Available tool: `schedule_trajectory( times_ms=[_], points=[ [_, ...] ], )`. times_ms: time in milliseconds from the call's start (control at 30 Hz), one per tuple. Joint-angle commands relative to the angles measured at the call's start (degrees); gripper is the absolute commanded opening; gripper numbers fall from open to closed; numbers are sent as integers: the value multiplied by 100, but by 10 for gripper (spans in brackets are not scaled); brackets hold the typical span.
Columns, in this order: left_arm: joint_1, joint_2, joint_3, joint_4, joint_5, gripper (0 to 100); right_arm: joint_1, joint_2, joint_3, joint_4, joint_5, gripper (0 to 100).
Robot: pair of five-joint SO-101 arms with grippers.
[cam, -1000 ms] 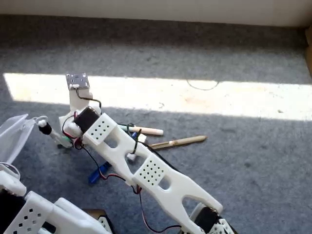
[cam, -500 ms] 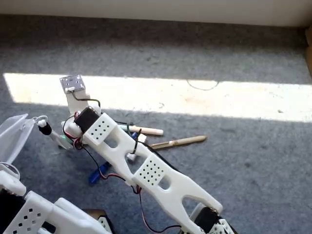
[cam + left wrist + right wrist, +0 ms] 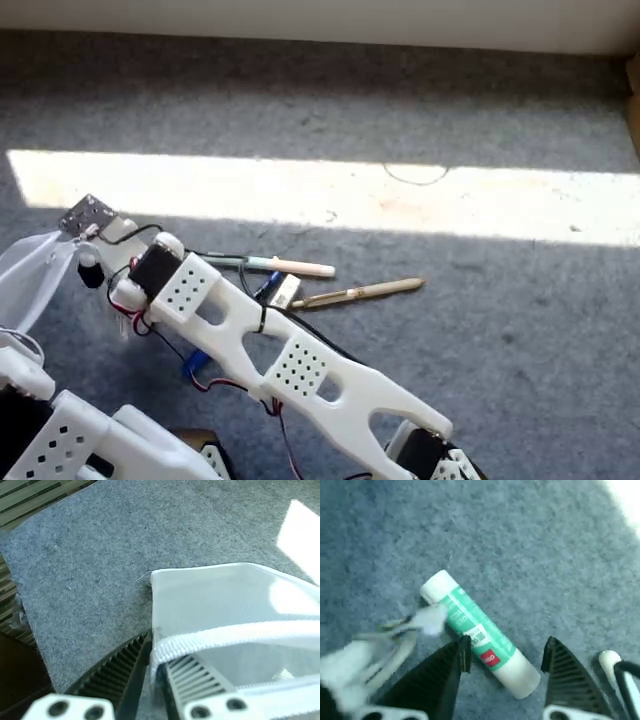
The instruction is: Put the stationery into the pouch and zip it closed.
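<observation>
The translucent white pouch (image 3: 225, 605) is held up over grey carpet, and my left gripper (image 3: 159, 666) is shut on its ribbed zipper edge. In the high view the pouch (image 3: 28, 272) sits at the far left, with the left arm (image 3: 70, 440) below it. My right arm (image 3: 250, 335) stretches across to the pouch's mouth. Its gripper (image 3: 505, 652) stands open just above a green and white glue stick (image 3: 480, 632) lying flat on the carpet between the two fingers. A blurred white piece (image 3: 395, 637) hangs beside one finger.
Behind the right arm lie a cream and teal pen (image 3: 290, 266), a tan pen (image 3: 365, 291), a small white block (image 3: 284, 291) and a blue item (image 3: 198, 364). A bright sunlit band (image 3: 400, 200) crosses the carpet farther back.
The right arm's wrist has swung left, ending next to the pouch. The left arm and the loose pens have stayed put.
</observation>
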State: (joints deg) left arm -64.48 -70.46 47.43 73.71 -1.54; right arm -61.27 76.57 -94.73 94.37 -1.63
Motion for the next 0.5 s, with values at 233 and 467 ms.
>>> schedule_trajectory(
  times_ms=[233, 467],
  points=[
    [198, 84, 13, -229, 18, 6, -13, 92, -611, 295, 1020, 230],
    [198, 84, 22, -255, 185, 6, 57, 541, -611, 242, 1178, 217]
  ],
)
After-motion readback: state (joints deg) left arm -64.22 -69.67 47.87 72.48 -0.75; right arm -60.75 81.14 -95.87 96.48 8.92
